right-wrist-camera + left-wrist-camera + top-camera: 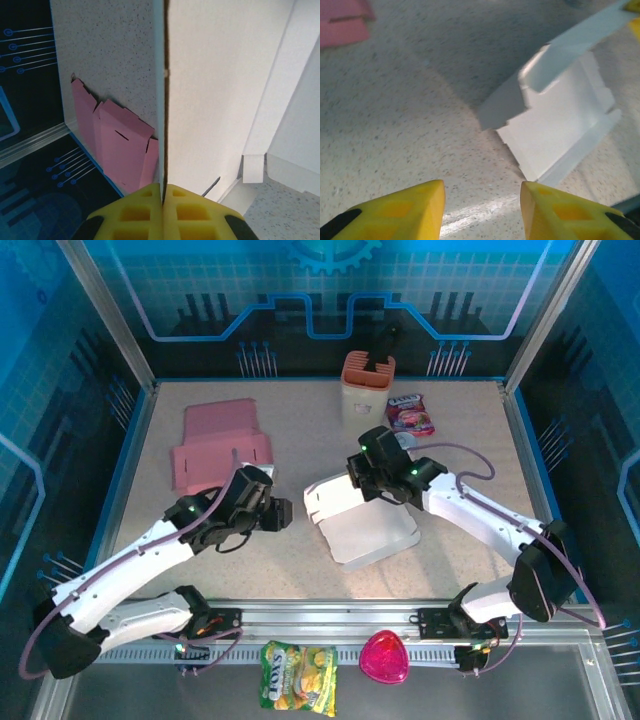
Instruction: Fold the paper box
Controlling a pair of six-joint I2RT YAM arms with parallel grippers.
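The white paper box (372,530) lies partly folded at the table's middle, with one flap raised on its far left side. My right gripper (366,472) is shut on that raised flap; in the right wrist view the thin white panel (220,85) runs edge-on between the yellow fingertips of that gripper (163,188). My left gripper (281,513) hovers just left of the box, apart from it. In the left wrist view that gripper (482,200) stands open over bare tabletop, with the box (560,125) ahead to the right.
A flat pink box blank (218,445) lies at the back left. A salmon container (368,390) and a snack packet (410,413) stand at the back. A yellow snack bag (298,677) and a pink heart-shaped item (385,657) sit in front of the near rail.
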